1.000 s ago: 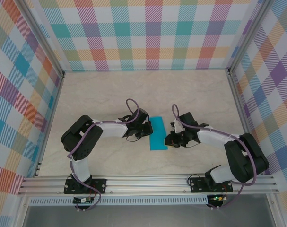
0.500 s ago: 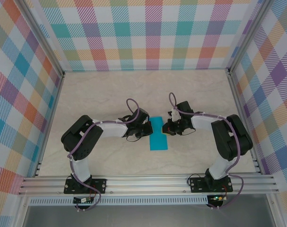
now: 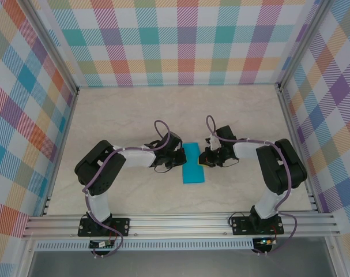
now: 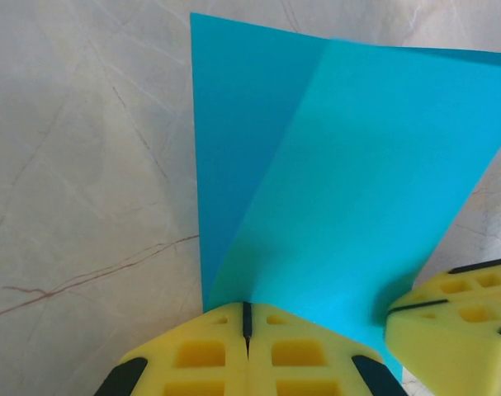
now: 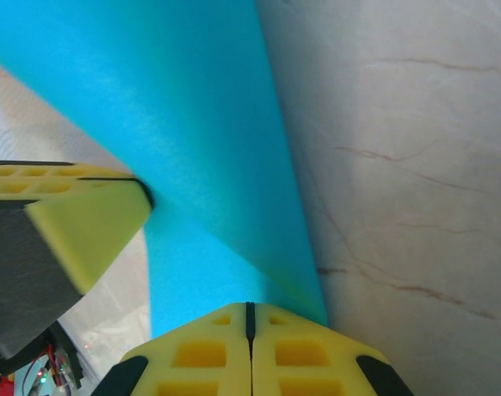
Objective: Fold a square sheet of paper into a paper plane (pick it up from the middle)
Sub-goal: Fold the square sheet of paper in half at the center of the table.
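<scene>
The square sheet of paper (image 3: pixel 193 168) lies folded into a narrow teal strip on the table between my two arms. In the left wrist view the paper (image 4: pixel 349 181) shows one flap lying slanted over another layer. My left gripper (image 3: pixel 179 160) is shut, its yellow tips (image 4: pixel 247 307) down at the strip's left edge. My right gripper (image 3: pixel 204 158) is shut too, its tips (image 5: pixel 250 307) at the strip's right edge, on the paper (image 5: pixel 192 165). Each wrist view shows the other gripper's yellow finger (image 4: pixel 456 322) (image 5: pixel 77 223) across the strip. No paper shows between either pair of jaws.
The marble-patterned table (image 3: pixel 123 115) is fenced by checked walls and an aluminium frame (image 3: pixel 180 222) along the near edge. Both arms lie low, their elbows bent outward to either side of the strip.
My right gripper has slid from the strip's lower right edge farther up along it, and the right elbow has drawn in. The left arm and the paper have stayed put.
</scene>
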Motion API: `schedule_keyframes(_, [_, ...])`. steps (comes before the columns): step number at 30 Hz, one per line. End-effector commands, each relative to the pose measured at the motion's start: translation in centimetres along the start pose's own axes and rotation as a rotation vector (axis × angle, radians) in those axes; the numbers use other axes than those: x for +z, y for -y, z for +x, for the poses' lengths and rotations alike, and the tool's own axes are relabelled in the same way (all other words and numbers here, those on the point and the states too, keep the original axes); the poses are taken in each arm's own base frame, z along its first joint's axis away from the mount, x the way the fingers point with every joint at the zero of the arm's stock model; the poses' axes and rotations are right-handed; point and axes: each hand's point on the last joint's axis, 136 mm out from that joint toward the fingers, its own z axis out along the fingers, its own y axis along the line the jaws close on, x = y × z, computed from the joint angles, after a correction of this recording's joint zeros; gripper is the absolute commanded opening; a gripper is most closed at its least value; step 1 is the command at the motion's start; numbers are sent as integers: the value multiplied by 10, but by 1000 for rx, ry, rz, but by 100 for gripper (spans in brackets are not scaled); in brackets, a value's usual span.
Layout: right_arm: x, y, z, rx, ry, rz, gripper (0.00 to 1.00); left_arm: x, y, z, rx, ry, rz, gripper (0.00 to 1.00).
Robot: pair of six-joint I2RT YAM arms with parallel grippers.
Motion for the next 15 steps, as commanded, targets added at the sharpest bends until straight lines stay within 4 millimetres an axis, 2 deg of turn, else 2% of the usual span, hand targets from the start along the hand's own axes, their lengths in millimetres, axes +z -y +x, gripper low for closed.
schedule_keyframes(1, [-14, -26, -16, -59, 25, -64, 6, 10, -40, 32, 2, -96, -154, 0])
schedule_keyframes(7, [-10, -18, -31, -57, 28, -48, 6, 9, -41, 32, 2, -93, -156, 0])
schedule_keyframes(15, [9, 9, -27, -19, -11, -16, 5, 9, -42, 32, 5, -95, -161, 0])
